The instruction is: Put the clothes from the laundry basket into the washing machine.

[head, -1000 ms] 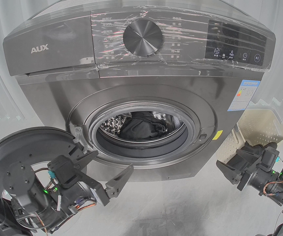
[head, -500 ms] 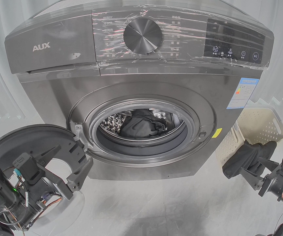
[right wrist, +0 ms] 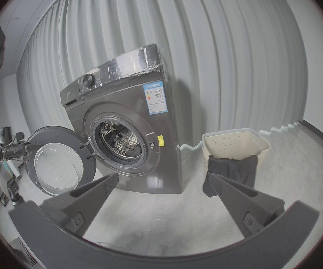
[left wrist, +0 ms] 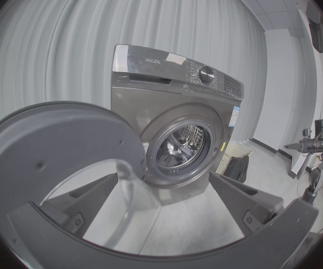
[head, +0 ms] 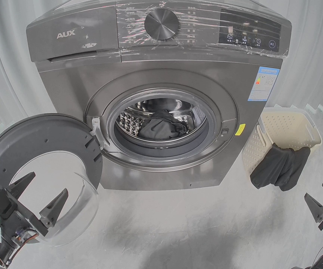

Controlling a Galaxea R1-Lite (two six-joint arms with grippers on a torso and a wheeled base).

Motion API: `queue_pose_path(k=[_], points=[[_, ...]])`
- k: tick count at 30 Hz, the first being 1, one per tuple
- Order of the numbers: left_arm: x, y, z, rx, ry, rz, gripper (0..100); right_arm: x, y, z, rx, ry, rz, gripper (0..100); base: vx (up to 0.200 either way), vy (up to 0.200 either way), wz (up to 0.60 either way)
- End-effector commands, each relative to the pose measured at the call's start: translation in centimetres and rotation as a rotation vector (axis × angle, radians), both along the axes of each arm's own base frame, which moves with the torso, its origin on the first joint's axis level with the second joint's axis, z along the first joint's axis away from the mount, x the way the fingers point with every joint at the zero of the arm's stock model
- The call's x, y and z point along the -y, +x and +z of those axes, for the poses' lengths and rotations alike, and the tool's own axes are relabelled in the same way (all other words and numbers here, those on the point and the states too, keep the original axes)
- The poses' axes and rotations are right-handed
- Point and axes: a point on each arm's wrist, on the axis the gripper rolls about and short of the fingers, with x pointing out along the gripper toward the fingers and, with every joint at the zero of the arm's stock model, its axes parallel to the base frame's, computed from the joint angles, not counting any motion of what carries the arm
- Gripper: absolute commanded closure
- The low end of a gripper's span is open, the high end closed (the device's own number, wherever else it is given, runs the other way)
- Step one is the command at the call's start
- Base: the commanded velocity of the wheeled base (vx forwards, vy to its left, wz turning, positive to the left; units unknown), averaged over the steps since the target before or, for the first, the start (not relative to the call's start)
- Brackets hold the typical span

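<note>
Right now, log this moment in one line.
door open; dark clothes in drum; dark garment over basket rim; left gripper open, empty; right gripper open, empty

Drum mouth of the grey metal front-loading washing machine (head: 161,71) is open toward the near side, with a crumpled black garment (head: 159,126) low inside and free room above it. Its round grey door with clear bowl window (head: 38,135) hangs wide to the left, blocking the near-left floor just beyond the spread-fingered left gripper (head: 49,183). Bare pale floor (head: 184,221) in front; cream perforated plastic laundry basket (head: 311,122) right of the machine, top open, black cloth (head: 279,167) draped over its near rim.
</note>
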Motion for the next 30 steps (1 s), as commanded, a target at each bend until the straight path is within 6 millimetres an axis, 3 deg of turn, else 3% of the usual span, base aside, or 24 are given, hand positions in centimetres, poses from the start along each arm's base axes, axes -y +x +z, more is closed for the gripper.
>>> queue_pose_path(k=[1, 4, 5, 13, 21, 25, 30], points=[[-3.6, -4.4, -0.6, 0.053, -0.021, 0.107, 0, 1.1, -3.4, -0.4, 0.153, 0.021, -0.083, 0, -0.2, 0.0, 0.0], [-4.5, -5.9, -1.4, 0.052, -0.02, 0.146, 0, 1.2, -4.2, -0.8, 0.176, 0.01, -0.103, 0, 0.0, 0.0, 0.0], [-5.1, -7.2, -2.2, 0.064, -0.025, 0.162, 0, 1.3, -4.8, -1.2, 0.18, 0.002, -0.126, 0, 0.0, 0.0, 0.0], [-5.9, -10.1, -4.8, 0.072, -0.029, 0.184, 0, 1.5, -7.1, -3.5, 0.199, 0.003, -0.119, 0, 0.0, 0.0, 0.0], [-5.9, -10.6, -5.7, 0.043, -0.039, 0.259, 0, 1.5, -6.9, -4.7, 0.084, -0.027, -0.135, 0, 0.0, 0.0, 0.0], [-5.8, -10.6, -5.8, 0.037, -0.025, 0.328, 0, 1.3, -7.5, -5.5, 0.096, -0.087, -0.243, 0, 0.0, 0.0, 0.0], [-5.8, -10.6, -5.9, 0.035, -0.02, 0.391, 0, 1.3, -7.6, -5.9, 0.077, -0.117, -0.195, 0, 0.0, 0.0, 0.0]])
